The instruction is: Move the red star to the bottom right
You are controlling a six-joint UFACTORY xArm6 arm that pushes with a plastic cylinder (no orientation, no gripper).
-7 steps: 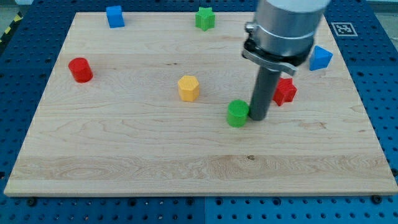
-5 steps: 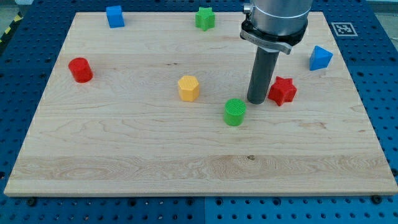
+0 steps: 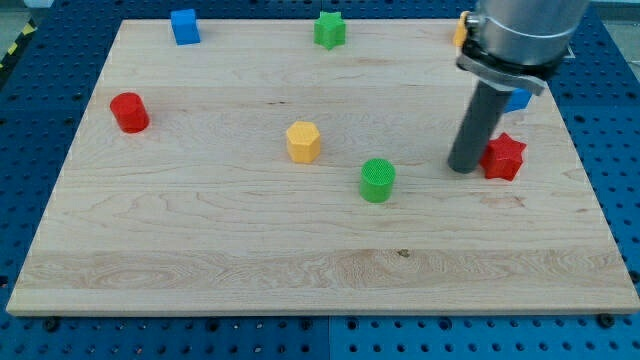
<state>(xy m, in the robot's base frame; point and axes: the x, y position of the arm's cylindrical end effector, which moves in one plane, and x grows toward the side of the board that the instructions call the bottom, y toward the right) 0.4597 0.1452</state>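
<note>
Your arm carries no gripper, so there are no jaws to call apart or together; it ends in a straight dark rod, and my tip [image 3: 465, 168] rests on the wooden worktop [image 3: 200, 250] toward the view's right. The red star [image 3: 504, 157] sits immediately to the view's right of my tip, so close that you cannot tell whether the two touch or a sliver of wood lies between them. The star is in the right part of the worktop at about mid-height, near the right edge but not at the bottom right corner.

To the view's left of my tip, well apart from it, you see the green cylinder [image 3: 377, 180], and further left and slightly higher stands the yellow hexagonal block [image 3: 303, 142]. Above the star, the arm's grey body hides most of a blue block [image 3: 519, 99]; only a small piece shows, so its shape cannot be made out. A sliver of a yellow block [image 3: 459, 28] peeks out at the arm's left side near the top edge, its shape also hidden.

Along the top edge you find the green star [image 3: 329, 29] near the middle and the blue cube [image 3: 184, 26] further left. The red cylinder [image 3: 129, 112] stands alone near the left edge.
</note>
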